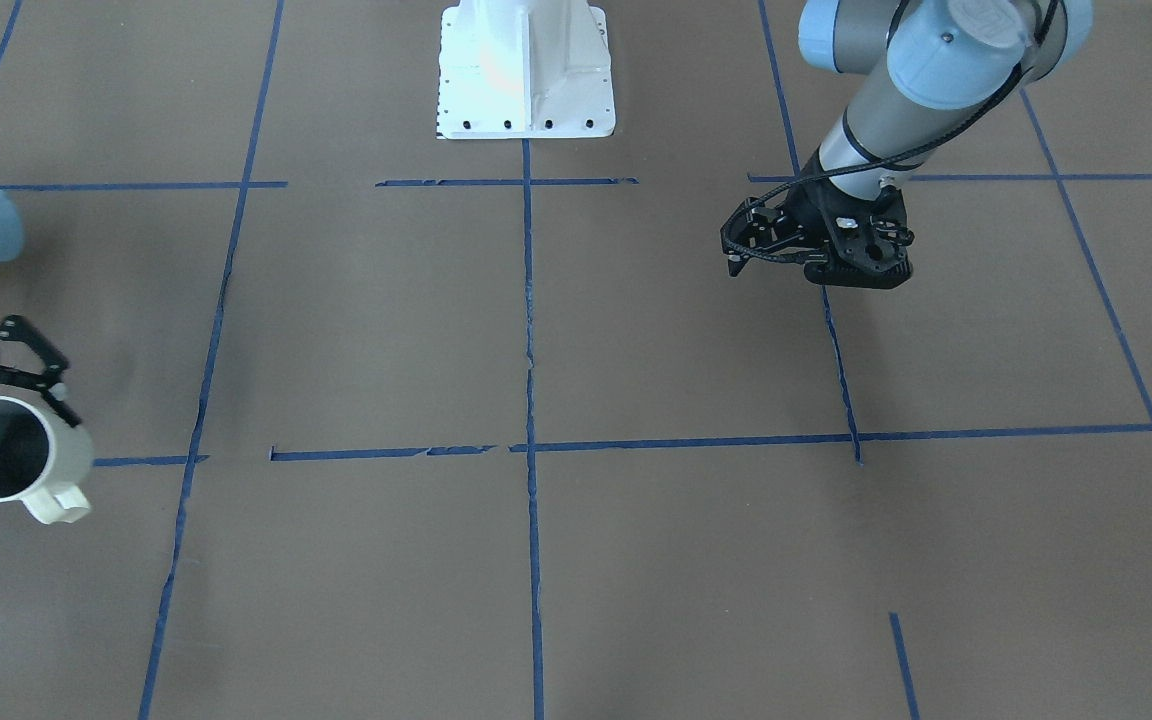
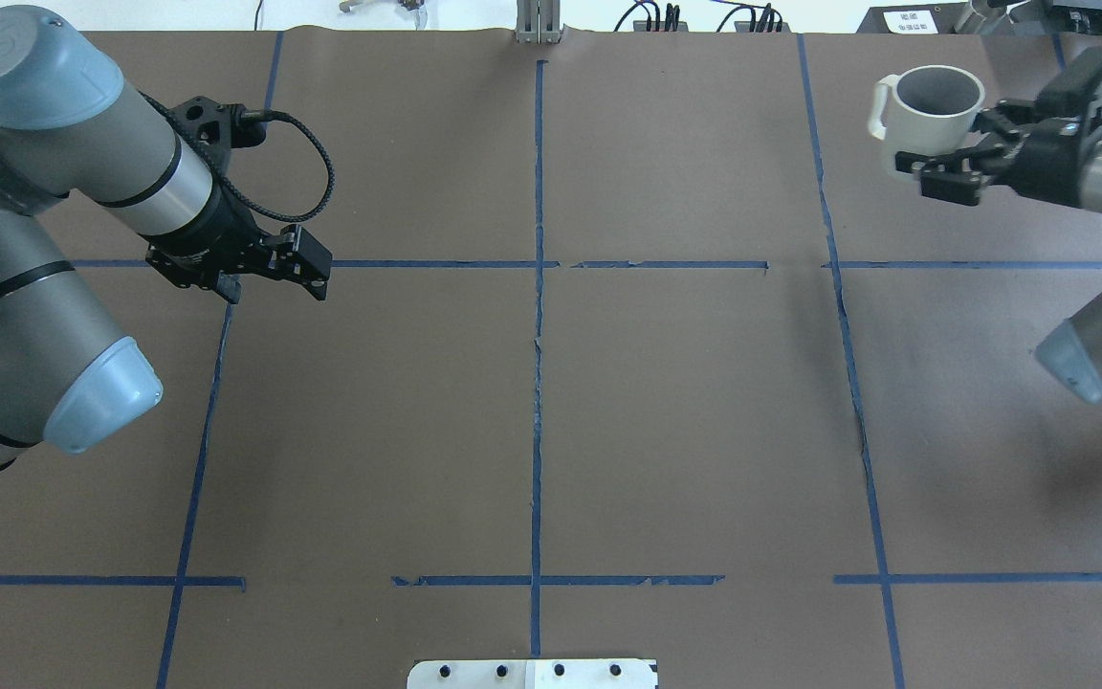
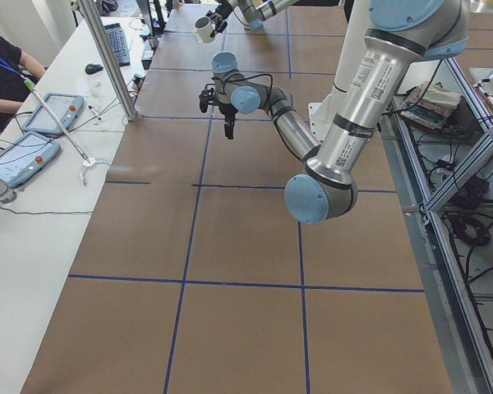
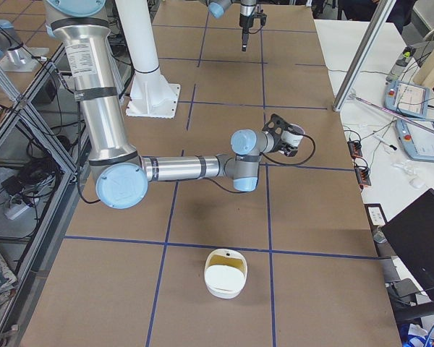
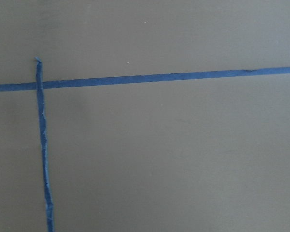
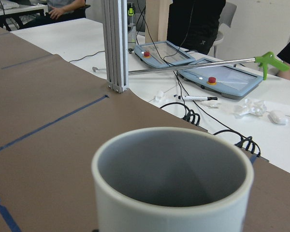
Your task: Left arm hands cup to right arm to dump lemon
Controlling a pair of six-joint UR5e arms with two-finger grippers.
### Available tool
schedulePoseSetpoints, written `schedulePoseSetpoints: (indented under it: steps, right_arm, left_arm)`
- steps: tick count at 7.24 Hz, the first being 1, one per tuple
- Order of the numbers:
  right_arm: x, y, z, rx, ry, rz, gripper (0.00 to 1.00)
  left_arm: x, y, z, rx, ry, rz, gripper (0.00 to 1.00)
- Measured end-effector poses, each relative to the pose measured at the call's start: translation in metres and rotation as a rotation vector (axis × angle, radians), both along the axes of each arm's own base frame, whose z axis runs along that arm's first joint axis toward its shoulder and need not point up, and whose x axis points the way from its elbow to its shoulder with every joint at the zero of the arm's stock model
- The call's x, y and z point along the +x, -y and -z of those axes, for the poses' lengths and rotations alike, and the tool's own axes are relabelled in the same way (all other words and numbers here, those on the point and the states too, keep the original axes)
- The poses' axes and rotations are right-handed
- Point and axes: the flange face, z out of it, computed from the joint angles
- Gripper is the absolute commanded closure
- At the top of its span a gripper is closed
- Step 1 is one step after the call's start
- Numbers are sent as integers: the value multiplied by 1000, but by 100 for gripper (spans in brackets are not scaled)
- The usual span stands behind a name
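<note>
The right arm's solid black tool is gripping the small off-white ceramic mug with a grey inside by its wall. It is holding the mug mouth up above the brown paper-covered worktop, at the overhead view's upper right. The left arm's black open-frame tool is hanging empty at upper left, jaws apart.

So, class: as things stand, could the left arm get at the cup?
Probably not yet. The right gripper clamps the cup out at the right end of the table; the left gripper hangs over the opposite side. Nothing lies between them, but the gap looks wide.
</note>
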Motion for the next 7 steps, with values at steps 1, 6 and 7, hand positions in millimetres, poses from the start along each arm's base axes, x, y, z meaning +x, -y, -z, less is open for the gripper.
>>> schedulePoseSetpoints:
  steps: [1,6,7]
  right_arm:
    - [-57,1,30,-1,12,-38,70]
    - [-278,-59,191,-9,3,-213,51]
    - [-303,-78,211,-7,-1,-236,51]
  left_arm:
    - [4,1,17,-48,-1,17,0]
    - [34,27,77,-274,-21,75,0]
    - [44,39,88,-293,-18,89,6]
